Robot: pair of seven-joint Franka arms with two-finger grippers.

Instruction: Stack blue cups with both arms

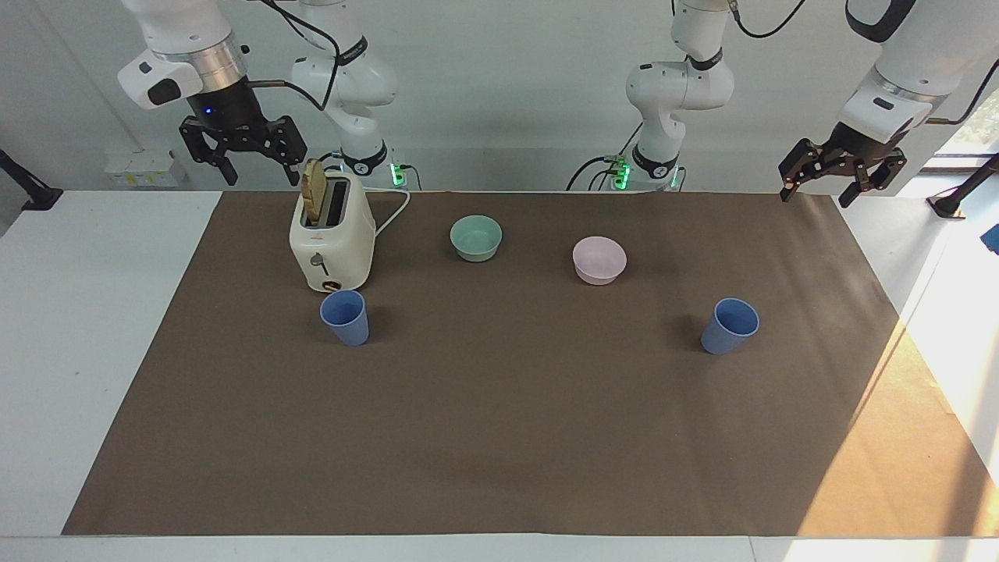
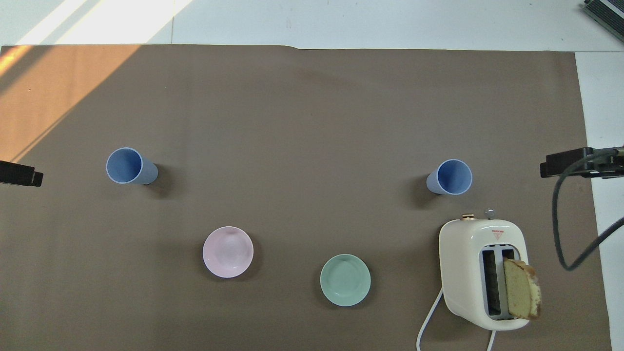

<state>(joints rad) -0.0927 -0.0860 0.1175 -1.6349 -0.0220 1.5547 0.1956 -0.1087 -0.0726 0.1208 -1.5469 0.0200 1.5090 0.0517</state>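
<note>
Two blue cups stand upright and apart on the brown mat. One cup (image 1: pixel 345 317) (image 2: pixel 451 177) stands just farther from the robots than the toaster, toward the right arm's end. The other cup (image 1: pixel 730 326) (image 2: pixel 130 166) stands toward the left arm's end. My right gripper (image 1: pixel 261 168) hangs open and empty in the air beside the toaster's top; its tip shows in the overhead view (image 2: pixel 565 165). My left gripper (image 1: pixel 815 195) hangs open and empty over the mat's corner at its own end; its tip also shows in the overhead view (image 2: pixel 19 174). Both are well away from the cups.
A cream toaster (image 1: pixel 332 238) (image 2: pixel 482 270) with a bread slice (image 1: pixel 314 191) sticking up stands toward the right arm's end. A teal bowl (image 1: pixel 476 237) (image 2: pixel 345 280) and a pink bowl (image 1: pixel 599 260) (image 2: pixel 227 251) sit nearer the robots than the cups.
</note>
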